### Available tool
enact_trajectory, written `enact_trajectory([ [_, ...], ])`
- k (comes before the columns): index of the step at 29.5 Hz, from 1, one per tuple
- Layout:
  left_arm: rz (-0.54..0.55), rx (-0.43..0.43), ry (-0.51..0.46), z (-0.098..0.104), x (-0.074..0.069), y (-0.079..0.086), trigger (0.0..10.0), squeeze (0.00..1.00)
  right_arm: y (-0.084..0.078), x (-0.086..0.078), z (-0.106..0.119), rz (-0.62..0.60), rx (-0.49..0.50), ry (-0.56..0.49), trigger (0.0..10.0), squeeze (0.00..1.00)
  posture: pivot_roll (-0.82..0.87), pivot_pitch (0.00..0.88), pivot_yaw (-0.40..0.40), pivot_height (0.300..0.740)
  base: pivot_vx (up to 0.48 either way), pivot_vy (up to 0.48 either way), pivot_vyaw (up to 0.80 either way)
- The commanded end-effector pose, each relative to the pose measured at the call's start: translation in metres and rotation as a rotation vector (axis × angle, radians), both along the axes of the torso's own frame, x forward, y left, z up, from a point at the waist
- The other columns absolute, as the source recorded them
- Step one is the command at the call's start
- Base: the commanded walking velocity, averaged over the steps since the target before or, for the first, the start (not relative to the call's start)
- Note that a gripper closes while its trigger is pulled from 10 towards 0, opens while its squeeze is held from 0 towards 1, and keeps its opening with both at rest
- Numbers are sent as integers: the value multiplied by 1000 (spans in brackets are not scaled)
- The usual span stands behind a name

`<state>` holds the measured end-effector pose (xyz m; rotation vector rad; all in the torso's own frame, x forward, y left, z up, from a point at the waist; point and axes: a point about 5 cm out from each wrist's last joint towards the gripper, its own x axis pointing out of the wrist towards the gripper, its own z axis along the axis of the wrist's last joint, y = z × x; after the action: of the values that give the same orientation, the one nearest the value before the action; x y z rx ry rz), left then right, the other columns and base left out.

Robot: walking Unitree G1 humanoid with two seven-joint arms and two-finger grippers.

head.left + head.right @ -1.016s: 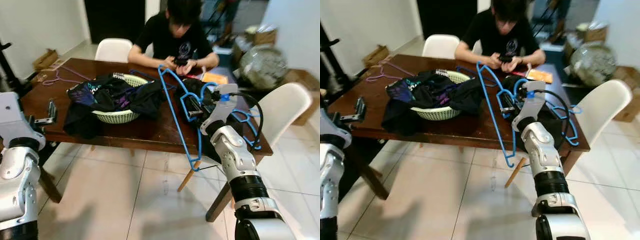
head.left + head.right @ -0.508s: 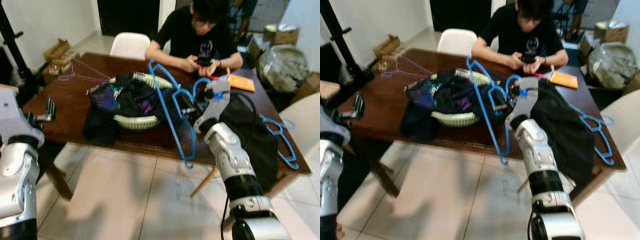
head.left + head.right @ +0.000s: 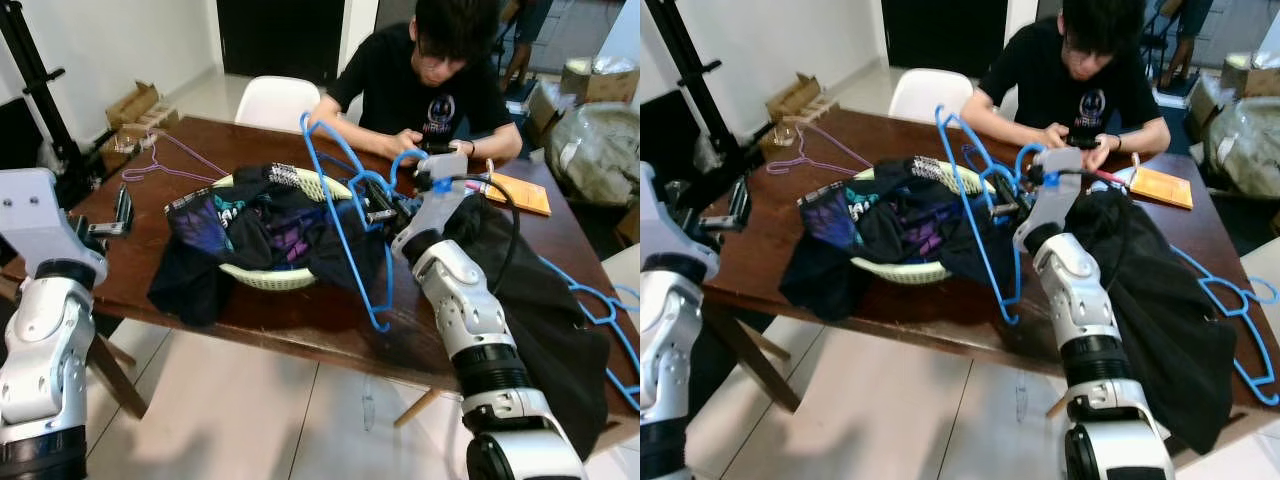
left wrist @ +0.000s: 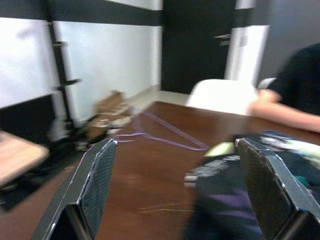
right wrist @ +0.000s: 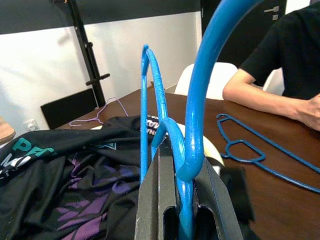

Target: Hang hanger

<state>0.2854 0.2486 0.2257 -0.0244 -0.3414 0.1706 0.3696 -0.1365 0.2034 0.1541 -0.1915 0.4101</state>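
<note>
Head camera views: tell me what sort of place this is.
Probably a home dining area used for sorting laundry: a brown wooden table with white chairs, a clothes-filled basket, and a person seated opposite. The right pincer holds a blue hanger.
</note>
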Motion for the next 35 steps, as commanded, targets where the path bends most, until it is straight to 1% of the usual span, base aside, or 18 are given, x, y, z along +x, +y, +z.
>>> enact_trajectory([
  [1,-46,-6,-5,1,-1,-7,10000,0,-3,1,-1,-11,11,11,10000,0,132,0,-29,740,0,0,0],
  [3,-132,-11,-10,2,1,-18,10000,0,-5,2,0,-21,25,19,10000,0,132,0,-29,740,0,0,-400],
  [4,-132,-11,-10,2,1,-18,10000,0,-5,2,0,-21,25,19,10000,0,132,0,-29,740,0,0,-800],
  [5,-200,-8,-10,3,2,-29,10000,0,-8,3,1,-30,25,21,10000,0,130,0,-27,740,0,0,-800],
  [10,-217,1,-7,4,3,-31,10000,0,-10,3,3,-43,13,13,10000,0,127,0,-25,740,0,0,-800],
  [13,-184,6,-5,4,5,-25,10000,0,-12,3,5,-49,19,2,10000,0,124,0,-22,740,0,0,-800],
  [14,-57,-11,9,2,5,-8,10000,0,-11,2,6,-43,-2,-10,10000,0,122,0,-22,740,0,0,0],
  [17,-18,-19,15,2,5,-2,10000,0,-11,2,6,-40,-10,-12,10000,0,121,0,-22,740,0,0,0],
  [18,61,-39,32,-2,3,10,10000,0,-10,2,5,-37,-17,-13,10000,0,122,0,-24,740,0,0,0],
  [19,108,-52,44,-5,2,17,10000,0,-10,2,5,-36,-20,-13,10000,0,122,0,-24,740,0,0,0],
  [20,108,-52,44,-5,2,17,10000,0,-10,2,5,-36,-20,-13,10000,0,122,0,-24,740,0,0,0],
  [22,183,-81,76,-12,-2,31,10000,0,-9,1,5,-33,-34,-19,10000,0,124,0,-31,740,0,0,0],
  [27,214,-126,106,-24,-4,40,10000,0,-8,2,6,-30,-61,-26,10000,0,123,0,-34,740,0,0,0],
  [28,219,-144,116,-28,-3,41,10000,0,-8,2,7,-30,-37,-27,10000,0,119,0,-35,740,0,0,0],
  [31,215,-178,125,-33,-2,42,10000,0,-9,2,8,-43,-40,-26,10000,0,114,0,-36,740,0,0,0],
  [33,198,-215,135,-38,6,41,10000,0,-10,3,8,-54,-35,-18,10000,0,112,0,-39,740,0,0,0],
  [34,198,-215,135,-38,6,41,10000,0,-10,3,8,-54,-35,-18,10000,0,112,0,-39,740,0,0,0],
  [35,184,-226,140,-39,11,39,10000,0,-11,3,8,-56,-36,-15,10000,0,112,0,-39,740,0,0,0],
])
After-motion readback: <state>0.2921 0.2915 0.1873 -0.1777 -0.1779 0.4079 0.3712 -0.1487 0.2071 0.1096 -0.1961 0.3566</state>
